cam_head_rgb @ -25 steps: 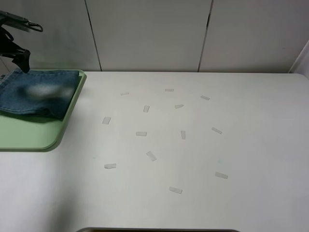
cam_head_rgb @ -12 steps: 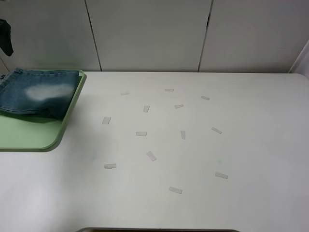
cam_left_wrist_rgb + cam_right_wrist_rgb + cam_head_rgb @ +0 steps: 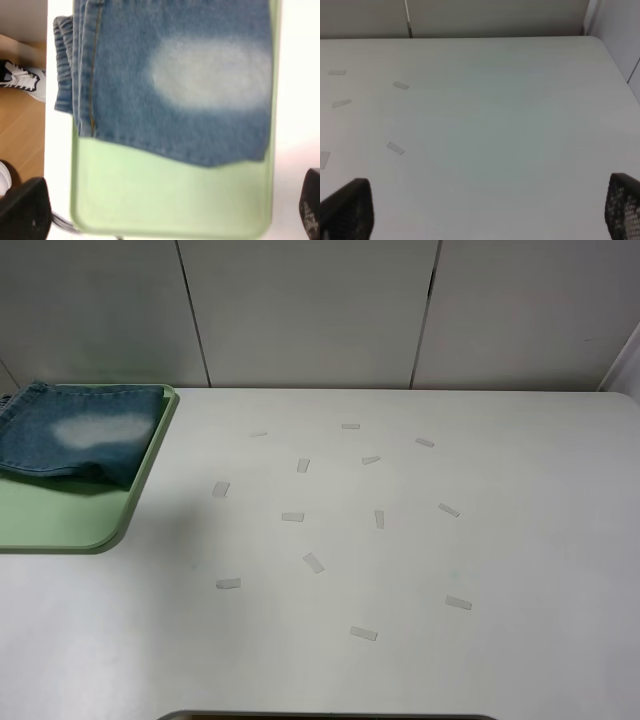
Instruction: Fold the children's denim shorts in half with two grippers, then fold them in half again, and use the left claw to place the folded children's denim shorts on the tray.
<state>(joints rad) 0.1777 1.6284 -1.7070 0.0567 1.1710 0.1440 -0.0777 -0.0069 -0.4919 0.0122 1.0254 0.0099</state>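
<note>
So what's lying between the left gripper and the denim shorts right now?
Nothing, in the left wrist view; the open left gripper hangs above the shorts.

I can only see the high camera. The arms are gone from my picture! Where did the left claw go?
Observer: It hangs above the tray, looking down on it. The left claw is open, its two black fingertips wide apart and holding nothing.
Operator: Are the shorts lying all inside the tray?
Observer: Not quite. The left wrist view shows the elastic waistband of the denim shorts poking out past the tray's rim on one side.
Operator: And the other claw?
Observer: The right claw is open too, over bare white table with a few tape strips nearby.
</note>
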